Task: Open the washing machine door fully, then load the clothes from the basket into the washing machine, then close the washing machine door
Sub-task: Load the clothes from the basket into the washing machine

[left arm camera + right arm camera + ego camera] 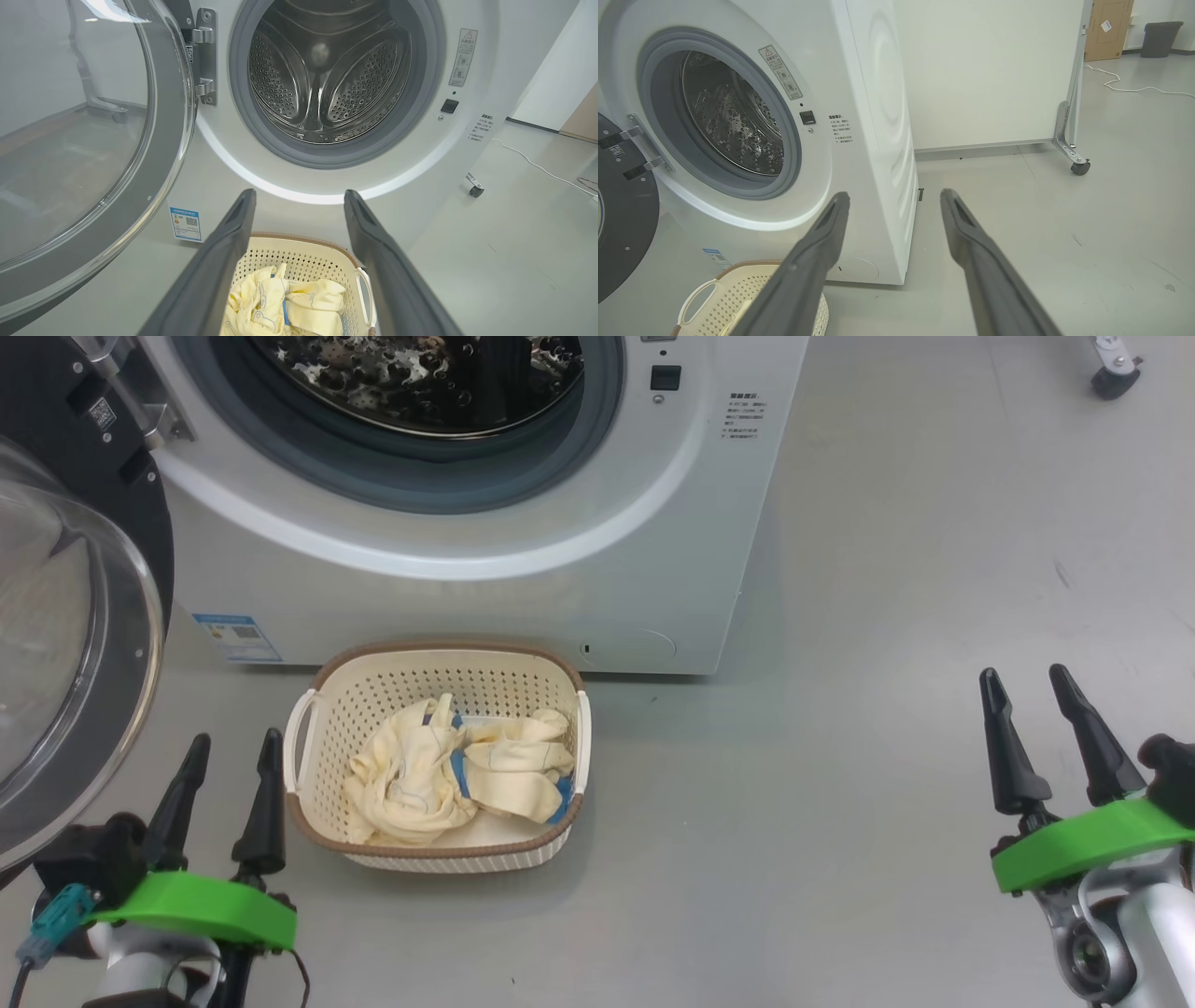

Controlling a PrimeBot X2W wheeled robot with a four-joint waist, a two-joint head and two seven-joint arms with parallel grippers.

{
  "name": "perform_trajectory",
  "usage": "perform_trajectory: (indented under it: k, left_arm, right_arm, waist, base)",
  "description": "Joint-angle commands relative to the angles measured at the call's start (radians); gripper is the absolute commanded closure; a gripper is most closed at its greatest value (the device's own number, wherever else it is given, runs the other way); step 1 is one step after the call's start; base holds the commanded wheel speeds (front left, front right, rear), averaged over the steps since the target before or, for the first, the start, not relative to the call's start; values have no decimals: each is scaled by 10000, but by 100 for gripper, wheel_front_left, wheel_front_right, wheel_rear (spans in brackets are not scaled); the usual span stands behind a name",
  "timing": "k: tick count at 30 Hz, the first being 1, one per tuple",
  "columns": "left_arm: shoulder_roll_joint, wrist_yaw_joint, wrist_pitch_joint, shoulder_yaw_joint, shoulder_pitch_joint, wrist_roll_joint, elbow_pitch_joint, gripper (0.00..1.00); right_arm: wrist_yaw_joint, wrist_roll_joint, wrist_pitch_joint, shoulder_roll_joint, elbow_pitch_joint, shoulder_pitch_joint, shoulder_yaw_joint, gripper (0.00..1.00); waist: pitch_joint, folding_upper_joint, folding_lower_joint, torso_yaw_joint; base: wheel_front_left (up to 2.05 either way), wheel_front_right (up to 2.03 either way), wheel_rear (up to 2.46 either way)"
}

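- Both jaws stand wide and empty; the clothes (439, 775) lie in the basket (401, 686) before the washing machine (467, 607).
- A weak pinch may drop cloth on the floor (840, 756).
- The left jaws may bump the open door (84, 644).

White washing machine (485, 588); cream perforated basket (523, 686), brown rim; cream-yellow, blue clothes (439, 775).

Blue label (186, 224) with QR code, low at left corner of washing machine (224, 186) front; lettering too small to read. Warning-triangle sticker (462, 57) right of drum opening. Printed Chinese lines (481, 127) beneath, illegible.
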Motion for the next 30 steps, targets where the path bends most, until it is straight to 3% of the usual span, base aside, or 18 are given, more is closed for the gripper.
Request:
perform_trajectory:
  k: [1, 14, 30]
  left_arm:
    - [396, -19, -111, 345, -243, 0, -335, 0]
    - [502, -19, -111, 119, -263, -45, -507, 0]
    - [620, -19, -111, -25, -343, -123, -565, 0]
  right_arm:
    - [17, -43, -95, -141, -355, -65, 118, 0]
    - [17, -68, -95, -120, -378, -92, 199, 0]
    - [17, -69, -95, -90, -373, -137, 255, 0]
  waist:
    - [3, 0, 0, 11]
    - [51, 0, 0, 38]
    - [147, 0, 0, 29]
  base:
    - [0, 0, 0]
    - [53, -53, 0]
    - [105, -105, 0]
